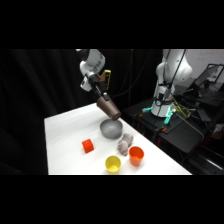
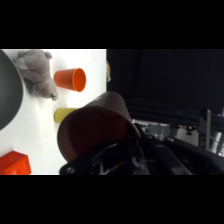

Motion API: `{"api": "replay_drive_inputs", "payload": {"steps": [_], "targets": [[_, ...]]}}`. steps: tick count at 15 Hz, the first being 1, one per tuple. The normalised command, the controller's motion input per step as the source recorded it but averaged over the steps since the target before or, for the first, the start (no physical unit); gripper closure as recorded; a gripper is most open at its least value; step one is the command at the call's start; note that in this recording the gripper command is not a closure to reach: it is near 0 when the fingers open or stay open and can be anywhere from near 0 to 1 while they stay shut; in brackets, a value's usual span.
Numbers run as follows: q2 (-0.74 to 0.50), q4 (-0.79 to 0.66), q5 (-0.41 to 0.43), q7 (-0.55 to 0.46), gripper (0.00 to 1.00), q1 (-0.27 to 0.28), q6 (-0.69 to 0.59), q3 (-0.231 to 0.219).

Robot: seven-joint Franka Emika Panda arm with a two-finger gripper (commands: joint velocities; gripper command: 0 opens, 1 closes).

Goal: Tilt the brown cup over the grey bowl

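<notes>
Here the pincer grasps the brown cup, holding it aloft and tipped base-down just above the grey bowl near the surface's far edge, evidently for pouring.

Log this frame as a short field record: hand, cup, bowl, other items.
hand: shut on the brown cup, above the table
brown cup: tilted, base pointing down toward the grey bowl, not touching it
grey bowl: upright on the white table
orange cup: upright, near the front edge
yellow cup: upright, beside the orange cup
lumpy grey object: between bowl and orange cup
orange block: beside the bowl
</notes>
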Motion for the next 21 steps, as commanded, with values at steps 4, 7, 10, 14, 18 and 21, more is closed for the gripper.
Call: {"api": "replay_drive_inputs", "payload": {"steps": [4,7,10,14,18,21], "targets": [[0.44,0.44,0.283,-0.11,0.12,-0.211,-0.61,-0.013],[0.19,0.33,0.153,0.04,0.12,-0.076,-0.37,-0.028],[-0.31,-0.02,-0.106,0.19,0.12,0.212,0.25,-0.114],[-0.72,-0.36,-0.225,0.4,0.12,0.441,0.69,-0.029],[-0.57,-0.29,-0.325,0.53,0.12,0.417,0.79,0.167],[-0.23,-0.09,-0.452,0.52,0.12,0.304,0.75,0.247]]}}
